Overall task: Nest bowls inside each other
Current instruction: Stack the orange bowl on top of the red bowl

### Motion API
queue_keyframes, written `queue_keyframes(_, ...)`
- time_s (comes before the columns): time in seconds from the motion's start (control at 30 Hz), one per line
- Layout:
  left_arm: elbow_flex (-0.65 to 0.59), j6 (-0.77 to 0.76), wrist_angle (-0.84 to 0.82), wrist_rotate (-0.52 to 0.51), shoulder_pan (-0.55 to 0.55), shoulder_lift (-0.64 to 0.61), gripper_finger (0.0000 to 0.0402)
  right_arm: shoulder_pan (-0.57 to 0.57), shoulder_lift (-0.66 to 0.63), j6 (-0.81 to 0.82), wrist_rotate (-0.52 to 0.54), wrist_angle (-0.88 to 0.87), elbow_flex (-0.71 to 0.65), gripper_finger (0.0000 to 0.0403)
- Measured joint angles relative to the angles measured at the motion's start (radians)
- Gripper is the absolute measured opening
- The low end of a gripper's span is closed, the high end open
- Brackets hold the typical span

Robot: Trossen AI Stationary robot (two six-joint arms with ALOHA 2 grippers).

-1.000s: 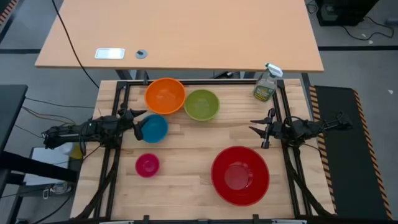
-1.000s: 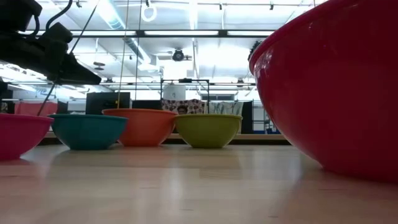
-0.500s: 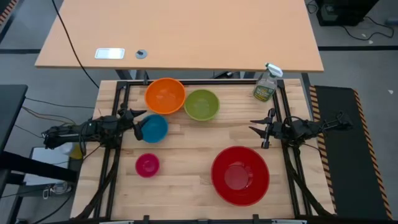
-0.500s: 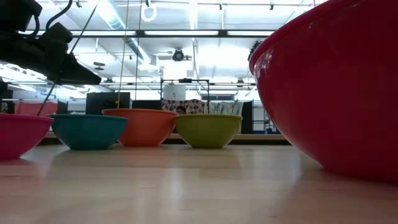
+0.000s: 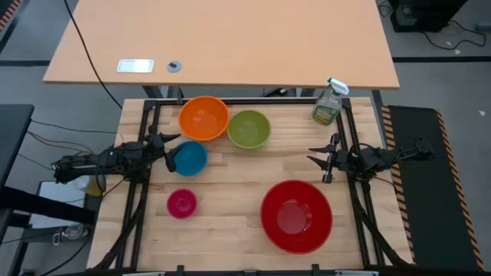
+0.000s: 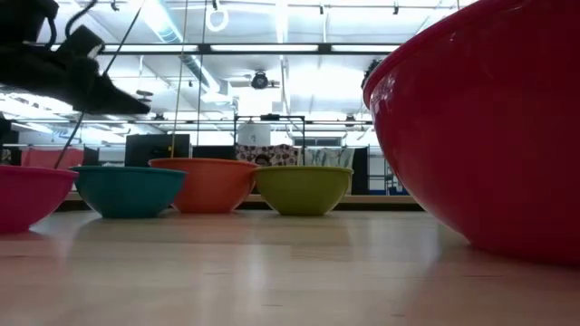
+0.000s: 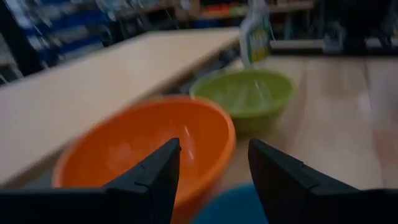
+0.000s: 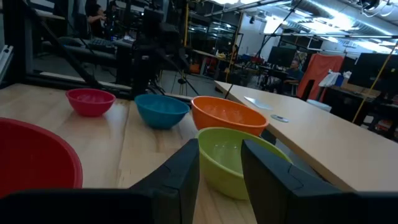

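Note:
Five bowls stand apart on their bases on the wooden table [image 5: 230, 184]: orange [image 5: 204, 117] and lime green [image 5: 248, 128] at the far side, blue [image 5: 190, 159] at the left, small pink [image 5: 182, 203] nearer, large red [image 5: 296, 215] at the near right. My left gripper [image 5: 170, 147] hangs open at the left edge, above the blue bowl's left rim, touching nothing; its wrist view looks at the orange bowl [image 7: 143, 149]. My right gripper [image 5: 311, 156] waits open at the right edge, above the table, nothing between its fingers.
A clear spray bottle [image 5: 328, 102] stands at the table's far right corner. A larger tan table [image 5: 222, 46] lies beyond the far edge. Bare wood lies in the middle between the blue bowl and the red bowl.
My left gripper has tipped its fingers slightly upward, staying in place above the blue bowl. No bowl has moved.

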Motion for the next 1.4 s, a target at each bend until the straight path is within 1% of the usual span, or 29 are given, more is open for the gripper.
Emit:
queue_keyframes(0.07, 0.000, -0.021, 0.073, -0.007, 0.004, 0.006, 0.0192, 0.000, 0.000, 0.000, 0.000, 0.000, 0.000, 0.0128)
queue_keyframes(0.2, 0.000, -0.187, 0.201, -0.006, 0.003, 0.006, 0.0192, 0.000, 0.000, 0.000, 0.000, 0.000, 0.000, 0.0128)
queue_keyframes(0.3, 0.000, -0.267, 0.269, -0.007, 0.003, 0.006, 0.0192, 0.000, 0.000, 0.000, 0.000, 0.000, 0.000, 0.0128)
queue_keyframes(0.43, 0.000, -0.455, 0.367, -0.007, 0.003, 0.006, 0.0192, -0.001, 0.001, -0.001, 0.000, 0.036, 0.000, 0.0128)
queue_keyframes(0.5, 0.000, -0.531, 0.407, -0.008, 0.003, 0.006, 0.0192, -0.005, 0.001, -0.001, 0.002, 0.110, 0.000, 0.0128)
queue_keyframes(0.57, 0.000, -0.590, 0.471, -0.010, 0.006, 0.012, 0.0192, -0.014, 0.001, 0.021, 0.018, 0.229, 0.000, 0.0128)
queue_keyframes(0.63, 0.000, -0.636, 0.543, -0.024, 0.008, 0.018, 0.0192, -0.028, 0.001, 0.131, 0.065, 0.389, 0.000, 0.0128)
queue_keyframes(0.7, 0.000, -0.659, 0.602, -0.027, 0.008, 0.018, 0.0192, -0.042, 0.001, 0.285, 0.163, 0.539, 0.000, 0.0128)
queue_keyframes(0.77, 0.000, -0.661, 0.644, -0.026, 0.008, 0.018, 0.0192, -0.062, 0.001, 0.374, 0.247, 0.652, 0.000, 0.0128)
queue_keyframes(0.8, 0.000, -0.662, 0.669, -0.027, 0.008, 0.018, 0.0192, -0.072, 0.000, 0.402, 0.267, 0.691, 0.000, 0.0128)
queue_keyframes(0.87, 0.000, -0.666, 0.714, -0.026, 0.008, 0.018, 0.0192, -0.092, 0.000, 0.445, 0.265, 0.731, 0.000, 0.0128)
queue_keyframes(1.0, 0.000, -0.685, 0.736, -0.026, 0.008, 0.018, 0.0192, -0.116, 0.009, 0.571, 0.224, 0.723, 0.014, 0.0128)
queue_keyframes(1.07, 0.000, -0.703, 0.737, -0.026, 0.008, 0.018, 0.0192, -0.123, 0.029, 0.620, 0.206, 0.666, 0.035, 0.0128)
queue_keyframes(1.13, 0.000, -0.714, 0.736, -0.026, 0.008, 0.018, 0.0192, -0.131, 0.065, 0.684, 0.180, 0.561, 0.065, 0.0128)
queue_keyframes(1.2, 0.000, -0.714, 0.736, -0.027, 0.008, 0.018, 0.0192, -0.141, 0.121, 0.775, 0.146, 0.469, 0.101, 0.0128)
queue_keyframes(1.27, 0.000, -0.713, 0.735, -0.027, 0.008, 0.018, 0.0192, -0.153, 0.196, 0.833, 0.097, 0.424, 0.137, 0.0128)
queue_keyframes(1.4, 0.000, -0.663, 0.735, -0.078, 0.008, 0.038, 0.0192, -0.183, 0.385, 0.825, 0.017, 0.419, 0.216, 0.0128)
